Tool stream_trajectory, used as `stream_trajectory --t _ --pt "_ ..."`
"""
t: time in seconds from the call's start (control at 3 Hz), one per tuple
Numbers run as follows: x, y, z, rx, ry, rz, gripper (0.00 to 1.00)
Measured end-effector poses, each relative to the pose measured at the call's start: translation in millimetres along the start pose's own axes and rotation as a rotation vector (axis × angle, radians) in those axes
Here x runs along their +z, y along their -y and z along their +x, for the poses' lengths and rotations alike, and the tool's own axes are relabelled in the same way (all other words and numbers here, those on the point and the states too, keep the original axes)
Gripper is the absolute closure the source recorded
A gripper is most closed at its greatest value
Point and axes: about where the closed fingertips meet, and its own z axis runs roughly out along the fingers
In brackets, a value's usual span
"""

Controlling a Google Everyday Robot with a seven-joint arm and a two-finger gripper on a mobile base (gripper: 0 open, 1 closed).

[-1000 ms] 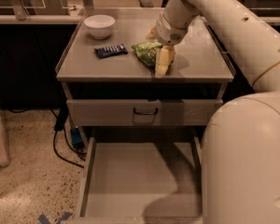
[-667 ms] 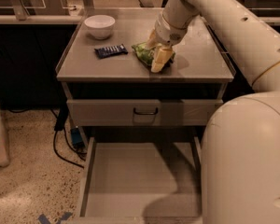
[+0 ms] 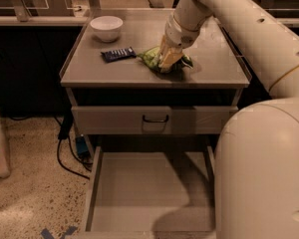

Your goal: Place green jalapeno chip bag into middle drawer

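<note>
Bag (image 3: 150, 59): lies crumpled on the worktop (image 3: 209, 71), near the front edge and a little right of its middle. It is not yet in the drawer.
Gripper (image 3: 168, 62): stands on the bag's middle, pointing down, so green foil shows on either side of it. It is shut, likely clamped on the foil.
Arm (image 3: 229, 14): reaches in from the back right corner. This approach probably keeps it clear of the things on the left half.
Bar (image 3: 117, 54): dark blue, just beside the bag's left tip. A grasp from above would likely leave it undisturbed.
Bowl (image 3: 106, 28): white, at the back left corner, well apart from the bag.
Drawer front (image 3: 119, 119): shut, just under the front edge, with a small black handle.
Drawer (image 3: 139, 183): pulled out below the drawer front with its floor bare, so it can take the bag from above. Its right part is hidden by the robot's body.
Step, as judged: securing the bag. A lift past the front edge and down would follow.
Risk, as judged: the slick foil may slip.
</note>
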Motion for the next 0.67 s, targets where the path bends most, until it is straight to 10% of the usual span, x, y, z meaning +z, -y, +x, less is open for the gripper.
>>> stream_trajectory --t 0.67 --pt "-2.2 0.0 -4.4 -0.018 -0.003 0.008 1.0"
